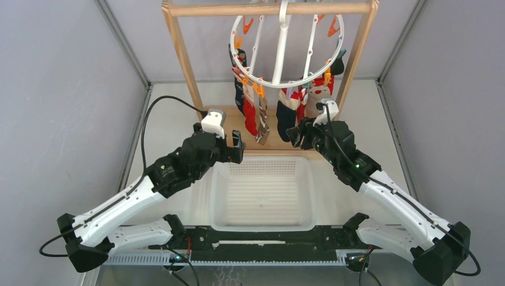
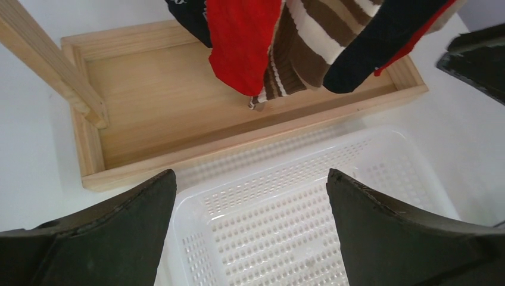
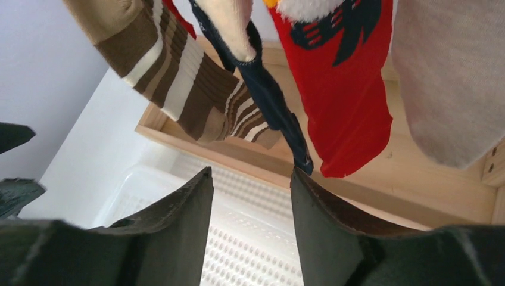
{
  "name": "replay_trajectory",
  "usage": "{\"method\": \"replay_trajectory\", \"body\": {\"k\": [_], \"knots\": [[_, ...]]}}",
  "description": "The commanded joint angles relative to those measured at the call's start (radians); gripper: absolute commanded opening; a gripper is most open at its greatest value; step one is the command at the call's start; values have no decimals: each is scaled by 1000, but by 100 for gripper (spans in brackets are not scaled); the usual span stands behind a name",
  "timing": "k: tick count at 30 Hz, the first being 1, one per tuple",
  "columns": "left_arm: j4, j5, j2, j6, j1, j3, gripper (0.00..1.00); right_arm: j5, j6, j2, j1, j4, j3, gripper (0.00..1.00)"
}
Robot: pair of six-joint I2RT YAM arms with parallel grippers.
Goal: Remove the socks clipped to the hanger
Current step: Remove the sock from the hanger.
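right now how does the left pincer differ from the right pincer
The left pincer stands with its jaws wide apart; the right pincer has a clearly narrower gap. The left pincer points at the striped sock on the left side of the hanger; the right pincer points at the navy sock with the cream top on its right side. Both are empty, dark-fingered and close to the white basket's far edge.

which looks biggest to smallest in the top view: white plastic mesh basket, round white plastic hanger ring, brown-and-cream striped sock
1-2. white plastic mesh basket and round white plastic hanger ring: similar span, and the ring hangs higher, so unranked.
3. brown-and-cream striped sock: clearly smallest.
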Motion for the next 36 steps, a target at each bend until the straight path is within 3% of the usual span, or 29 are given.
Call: {"method": "replay_trajectory", "body": {"k": [1, 8, 13, 15, 21, 36], "knots": [[55, 54, -44, 5, 7, 25, 100, 3, -45, 29, -26, 99, 10, 60], [60, 13, -69, 18, 6, -19, 100, -59, -58, 28, 19, 175, -35, 61], [87, 2, -88, -2, 9, -74, 100, 14, -75, 44, 97, 215, -32, 61], [95, 3, -95, -15, 10, -96, 100, 117, -68, 61, 124, 193, -14, 61], [112, 17, -147, -46, 11, -158, 100, 134, -26, 58, 84, 151, -50, 61], [136, 56, -175, -76, 10, -199, 100, 0, -31, 39, -35, 257, -154, 61]]}}
